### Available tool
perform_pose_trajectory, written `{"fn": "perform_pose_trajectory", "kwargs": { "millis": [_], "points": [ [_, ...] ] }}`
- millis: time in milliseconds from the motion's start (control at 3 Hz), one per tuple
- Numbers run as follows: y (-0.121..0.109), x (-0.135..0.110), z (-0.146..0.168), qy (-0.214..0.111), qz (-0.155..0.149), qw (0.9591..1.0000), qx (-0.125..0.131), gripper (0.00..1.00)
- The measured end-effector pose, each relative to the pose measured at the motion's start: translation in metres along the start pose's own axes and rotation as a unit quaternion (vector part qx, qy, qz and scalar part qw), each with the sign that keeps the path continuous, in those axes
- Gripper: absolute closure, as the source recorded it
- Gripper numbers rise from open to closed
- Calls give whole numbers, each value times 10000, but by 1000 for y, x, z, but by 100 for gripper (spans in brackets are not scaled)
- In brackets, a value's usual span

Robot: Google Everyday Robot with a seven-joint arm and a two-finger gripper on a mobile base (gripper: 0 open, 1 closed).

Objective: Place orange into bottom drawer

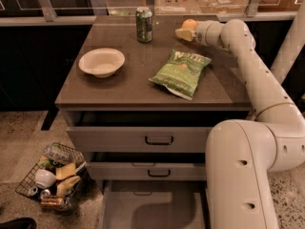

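Reaching across the counter (143,75), your gripper (184,33) is hovering near the far edge, just to the right of the green can (144,25). The orange (189,23) is sitting tight against the gripper, also right of the can; can't tell whether it's gripped. The bottom drawer (152,209) is standing pulled out, well below the can.
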State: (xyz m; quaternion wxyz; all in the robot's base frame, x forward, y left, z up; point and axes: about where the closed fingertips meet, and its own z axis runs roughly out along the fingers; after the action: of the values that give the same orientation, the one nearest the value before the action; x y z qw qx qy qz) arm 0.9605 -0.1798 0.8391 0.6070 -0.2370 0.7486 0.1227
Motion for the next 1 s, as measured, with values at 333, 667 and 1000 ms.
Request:
{"fn": "perform_pose_trajectory", "kwargs": {
  "millis": [333,667,1000],
  "points": [
    [2,1,2,8,4,10000,-18,63],
    [5,3,5,16,8,10000,-38,87],
    [8,4,7,25,12,10000,-58,100]
  ]
}}
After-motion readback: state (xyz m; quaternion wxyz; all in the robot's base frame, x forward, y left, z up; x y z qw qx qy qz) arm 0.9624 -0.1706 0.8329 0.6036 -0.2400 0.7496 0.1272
